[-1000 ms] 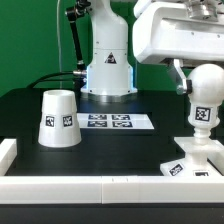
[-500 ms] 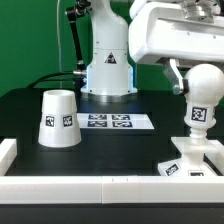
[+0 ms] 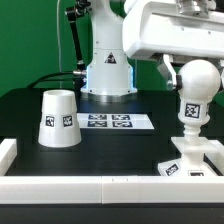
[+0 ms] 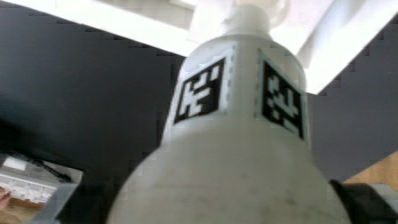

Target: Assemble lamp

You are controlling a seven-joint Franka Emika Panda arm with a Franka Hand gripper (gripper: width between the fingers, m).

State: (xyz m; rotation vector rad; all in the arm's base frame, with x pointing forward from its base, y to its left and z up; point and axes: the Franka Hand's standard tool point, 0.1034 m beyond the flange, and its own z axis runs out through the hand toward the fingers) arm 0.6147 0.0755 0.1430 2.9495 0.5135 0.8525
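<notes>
The white bulb point(image 3: 194, 100) stands upright at the exterior view's right, its stem down in the stepped square base point(image 3: 192, 157). My gripper point(image 3: 190, 78) hangs from above, a dark finger beside the bulb's ball head, and is shut on it. In the wrist view the bulb point(image 4: 231, 120) fills the frame between my gripper's point(image 4: 217, 205) dark fingers, two tags facing the camera. The cone shade point(image 3: 58, 118) stands alone on the black table at the exterior view's left, wide end down.
The marker board point(image 3: 108, 122) lies flat between the shade and the base. The robot pedestal point(image 3: 108, 68) stands behind it. A low white wall point(image 3: 100, 186) runs along the table's front, with a white block point(image 3: 6, 152) at the left edge.
The gripper and the bulb's head have shifted toward the exterior view's left and slightly up. The ball head now shows more fully below the hand. The shade has not moved.
</notes>
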